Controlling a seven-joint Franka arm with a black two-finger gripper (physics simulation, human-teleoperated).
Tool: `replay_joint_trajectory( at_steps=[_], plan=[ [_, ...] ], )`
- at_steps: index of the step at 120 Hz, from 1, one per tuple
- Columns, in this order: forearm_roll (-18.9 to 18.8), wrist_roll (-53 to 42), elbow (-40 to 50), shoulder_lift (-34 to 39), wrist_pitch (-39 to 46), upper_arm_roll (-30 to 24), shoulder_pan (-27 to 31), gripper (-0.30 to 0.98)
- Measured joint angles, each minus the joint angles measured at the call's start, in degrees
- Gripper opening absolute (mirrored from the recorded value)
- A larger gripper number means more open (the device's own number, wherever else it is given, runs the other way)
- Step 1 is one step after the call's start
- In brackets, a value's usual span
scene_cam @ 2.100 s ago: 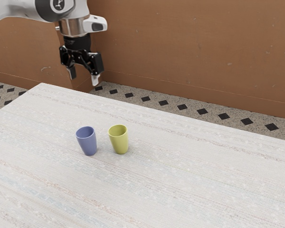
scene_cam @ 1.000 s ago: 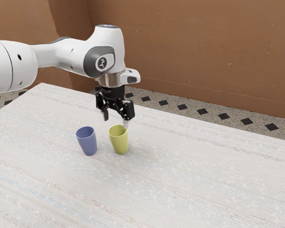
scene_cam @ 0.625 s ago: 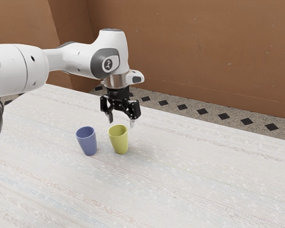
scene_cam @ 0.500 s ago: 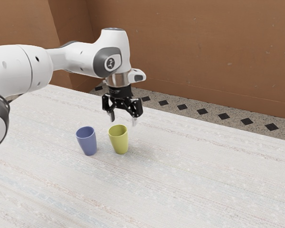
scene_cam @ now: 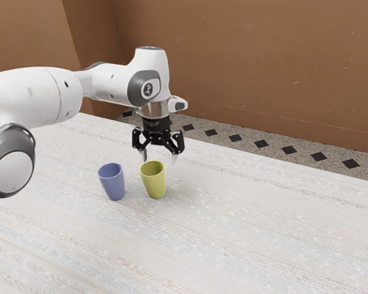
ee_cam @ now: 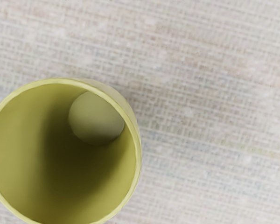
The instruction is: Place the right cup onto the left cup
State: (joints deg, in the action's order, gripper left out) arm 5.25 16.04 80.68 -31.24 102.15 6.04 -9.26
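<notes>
cup (scene_cam: 113, 186) at exterior view's left, other cup (scene_cam: 154, 185) right, both on table (scene_cam: 251, 239).

yellow cup (ee_cam: 67, 151) cropped in wrist view, arm (scene_cam: 104, 82) in exterior

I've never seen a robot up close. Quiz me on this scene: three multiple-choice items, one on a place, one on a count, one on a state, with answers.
1. Where is the gripper?
A) Down on the floor
B) Up against the wall
C) Near the yellow cup's rim

2. How many cups stand on the table?
A) One
B) Two
C) Four

3. How is the gripper?
A) Open
B) Shut on a cup
C) Shut on nothing

Answers:
1 C: the exterior view shows its tips close to that rim.
2 B: a blue cup and the yellow cup stand there.
3 A: its fingers stand apart, gripping nothing.
</notes>
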Motion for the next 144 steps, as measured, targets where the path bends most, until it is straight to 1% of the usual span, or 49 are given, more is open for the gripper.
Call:
replay_joint_trajectory(
  at_steps=[59,117,131,144],
  plan=[
    [0.4,2.9,-0.5,-4.0,2.1,0.0,1.0,0.69],
    [0.5,4.2,-4.1,-7.6,2.9,-0.1,1.0,0.69],
    [0.5,4.3,-4.1,-8.1,3.0,-0.1,1.0,0.66],
    [0.5,4.5,-4.3,-8.3,3.0,-0.1,0.9,0.59]
  ],
)
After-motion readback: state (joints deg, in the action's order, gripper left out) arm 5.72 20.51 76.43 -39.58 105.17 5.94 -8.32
